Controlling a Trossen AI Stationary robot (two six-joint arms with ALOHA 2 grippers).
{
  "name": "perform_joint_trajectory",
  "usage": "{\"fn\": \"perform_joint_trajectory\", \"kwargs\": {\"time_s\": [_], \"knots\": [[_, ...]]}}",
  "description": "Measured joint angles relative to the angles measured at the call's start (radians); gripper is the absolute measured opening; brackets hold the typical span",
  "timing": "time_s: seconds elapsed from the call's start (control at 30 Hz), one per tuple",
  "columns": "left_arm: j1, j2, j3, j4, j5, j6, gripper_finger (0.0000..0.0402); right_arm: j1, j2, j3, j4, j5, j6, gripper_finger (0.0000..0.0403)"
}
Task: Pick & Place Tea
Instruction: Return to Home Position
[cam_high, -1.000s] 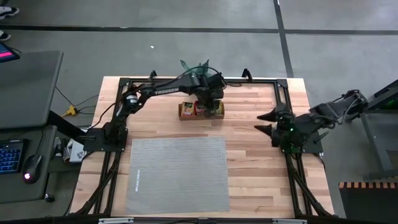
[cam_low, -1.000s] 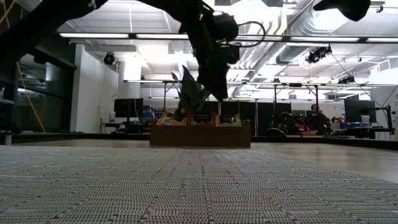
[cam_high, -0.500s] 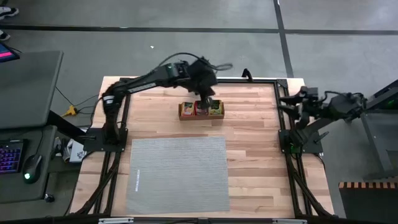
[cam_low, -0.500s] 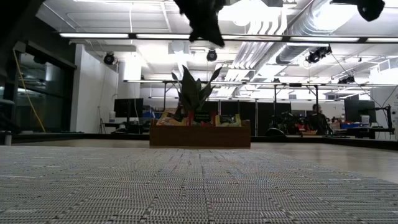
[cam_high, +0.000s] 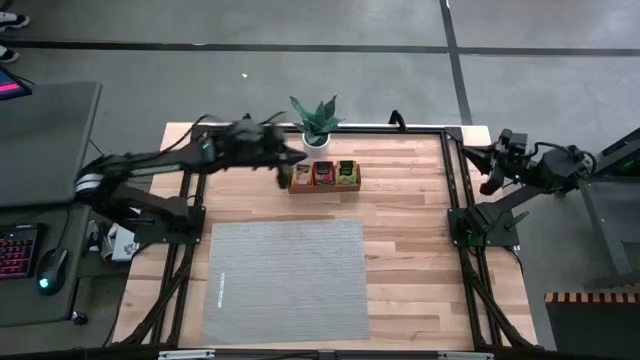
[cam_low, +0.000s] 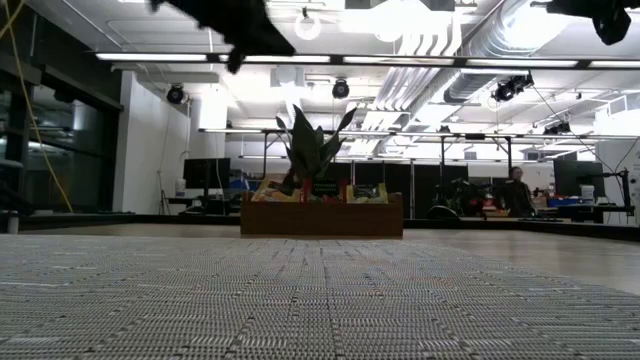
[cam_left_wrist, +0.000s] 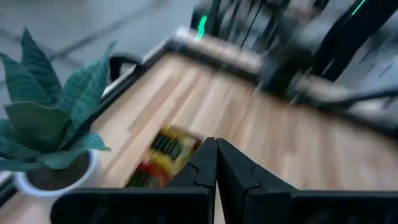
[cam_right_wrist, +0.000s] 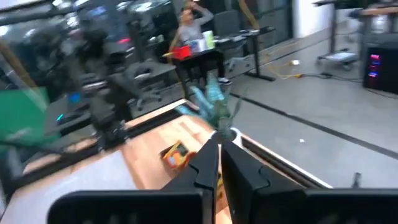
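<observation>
Seeing the tea (cam_high: 324, 173) lying inside the wooden tray (cam_high: 324, 188) at the far middle of the table (cam_high: 420, 230), just on the near side of the potted plant (cam_high: 315, 120), with red sachets filling the middle compartment, yellow ones the right compartment, and the left compartment's colour being too unclear to call. Noting the grey ribbed mat (cam_high: 285, 280) covering much of the table's near half, well apart from the tray. Catching the left gripper (cam_left_wrist: 216, 146) hanging raised over the far left part of the table, just left of the tray and near the plant, with its two fingers pressing flat against each other and nothing between them. Spotting it in the low view only as a dark shape high above and left of the tray. Finding the right gripper (cam_right_wrist: 219, 148) held up over the table's far right edge, well apart from the tray, pointing across the table toward tray and plant, with its fingers likewise meeting tip to tip and gripping nothing. Making out a person (cam_low: 517, 190) in the room far behind the table in the low view.
</observation>
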Motion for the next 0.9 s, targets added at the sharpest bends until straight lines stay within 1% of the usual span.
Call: {"fn": "perform_joint_trajectory", "kwargs": {"time_s": [0.1,0.17,0.23,0.3,0.4,0.47,0.53,0.6,0.7,0.8,0.9], "knots": [[0.000,-0.172,-0.229,0.253,0.026,-0.092,0.0000,0.000,-0.001,-0.021,0.010,0.081,0.061,0.0007],[-0.001,-0.292,-0.358,0.365,0.019,-0.135,0.0000,0.000,-0.001,-0.063,0.022,0.112,0.110,0.0003],[0.000,-0.396,-0.463,0.444,-0.008,-0.156,0.0000,0.000,-0.001,-0.131,0.093,0.134,0.134,0.0004],[0.000,-0.480,-0.546,0.494,-0.026,-0.153,0.0000,0.000,0.000,-0.223,0.227,0.168,0.117,0.0002],[0.002,-0.558,-0.644,0.522,-0.046,-0.116,0.0000,-0.008,0.000,-0.389,0.544,0.221,0.024,0.0002],[0.002,-0.596,-0.698,0.538,-0.065,-0.100,0.0000,-0.032,0.000,-0.497,0.768,0.222,-0.040,0.0001],[0.003,-0.655,-0.754,0.592,-0.068,-0.108,0.0000,-0.067,0.001,-0.596,0.985,0.188,-0.085,0.0001],[0.003,-0.714,-0.811,0.681,-0.070,-0.129,0.0000,-0.113,0.001,-0.681,1.175,0.142,-0.125,0.0001],[0.003,-0.781,-0.900,0.736,-0.070,-0.189,0.0000,-0.195,0.002,-0.768,1.378,0.075,-0.178,0.0001],[0.003,-0.824,-0.979,0.752,-0.070,-0.223,0.0000,-0.278,0.002,-0.802,1.448,-0.016,-0.188,0.0001],[0.003,-0.858,-1.029,0.790,-0.074,-0.237,0.0000,-0.363,0.002,-0.822,1.413,-0.120,-0.107,0.0000]]}}
